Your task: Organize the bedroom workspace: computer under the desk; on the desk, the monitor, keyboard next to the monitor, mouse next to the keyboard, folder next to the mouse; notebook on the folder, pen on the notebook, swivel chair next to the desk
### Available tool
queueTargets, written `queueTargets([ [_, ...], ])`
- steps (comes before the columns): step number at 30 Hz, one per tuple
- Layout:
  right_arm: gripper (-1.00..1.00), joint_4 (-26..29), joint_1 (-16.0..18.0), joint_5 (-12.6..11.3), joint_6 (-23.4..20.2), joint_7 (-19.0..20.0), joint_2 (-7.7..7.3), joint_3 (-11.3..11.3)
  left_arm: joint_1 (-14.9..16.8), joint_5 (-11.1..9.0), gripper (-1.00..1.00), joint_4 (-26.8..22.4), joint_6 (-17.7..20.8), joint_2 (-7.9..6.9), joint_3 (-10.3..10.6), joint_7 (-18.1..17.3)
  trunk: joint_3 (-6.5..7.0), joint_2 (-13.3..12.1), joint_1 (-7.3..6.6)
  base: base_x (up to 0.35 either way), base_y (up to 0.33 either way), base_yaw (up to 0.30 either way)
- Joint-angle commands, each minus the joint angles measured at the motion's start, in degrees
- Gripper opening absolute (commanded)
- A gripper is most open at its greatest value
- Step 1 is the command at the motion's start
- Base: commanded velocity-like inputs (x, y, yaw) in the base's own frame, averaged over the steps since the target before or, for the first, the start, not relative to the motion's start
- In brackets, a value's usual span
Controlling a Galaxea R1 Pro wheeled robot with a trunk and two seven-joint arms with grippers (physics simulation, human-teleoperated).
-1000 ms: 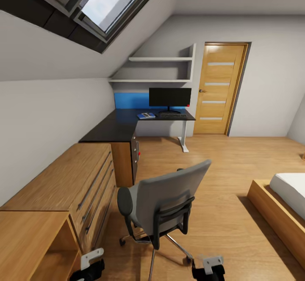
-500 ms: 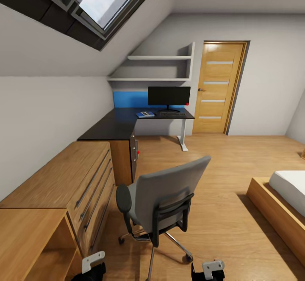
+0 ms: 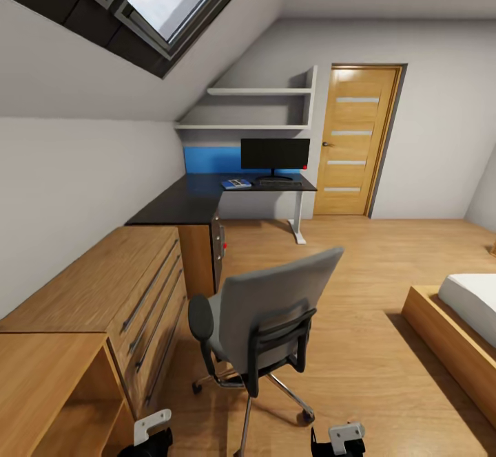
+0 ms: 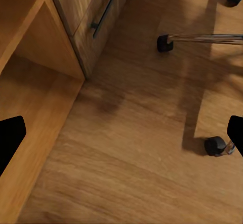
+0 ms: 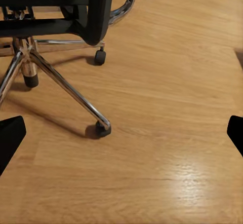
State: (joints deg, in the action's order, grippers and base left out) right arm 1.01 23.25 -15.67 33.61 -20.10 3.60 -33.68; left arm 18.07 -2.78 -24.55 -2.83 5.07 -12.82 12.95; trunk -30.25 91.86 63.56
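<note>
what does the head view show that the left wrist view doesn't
Head view alone: the desk with the monitor, keyboard and a blue item on it, plus the door, the bed and the chair's grey backrest. Left wrist view alone: a close look at two chair casters and the foot of the wooden drawer unit. Both share the wooden floor, the drawer unit and the chair's chrome base.

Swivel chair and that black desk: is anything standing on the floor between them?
Head view: only bare wooden floor between the swivel chair and the desk; a wooden drawer unit runs alongside.
</note>
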Motion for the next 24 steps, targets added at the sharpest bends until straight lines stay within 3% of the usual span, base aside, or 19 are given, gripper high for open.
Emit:
queueTargets([
  [1, 1.0, 0.0, 0.0, -0.4, 0.1, -0.2, 0.02, -0.5, 0.0, -0.3, 1.0, 0.0, -0.2, 0.03, -0.1, 0.1, -0.24, 0.4, 0.22, 0.0, 0.0, 0.0],
  [12, 1.0, -0.1, 0.0, -0.4, 0.1, -0.2, 0.09, -0.5, 0.0, -0.2, 1.0, 0.0, -0.2, 0.06, -0.1, 0.3, -2.22, 4.9, 2.64, 0.0, 0.0, -0.008],
  [24, 1.0, -0.1, 0.0, -0.5, 0.1, -0.2, 0.17, -0.6, 0.0, -0.2, 1.0, 0.0, -0.2, 0.04, -0.1, 0.3, -4.37, 9.7, 5.27, 0.0, 0.0, -0.097],
])
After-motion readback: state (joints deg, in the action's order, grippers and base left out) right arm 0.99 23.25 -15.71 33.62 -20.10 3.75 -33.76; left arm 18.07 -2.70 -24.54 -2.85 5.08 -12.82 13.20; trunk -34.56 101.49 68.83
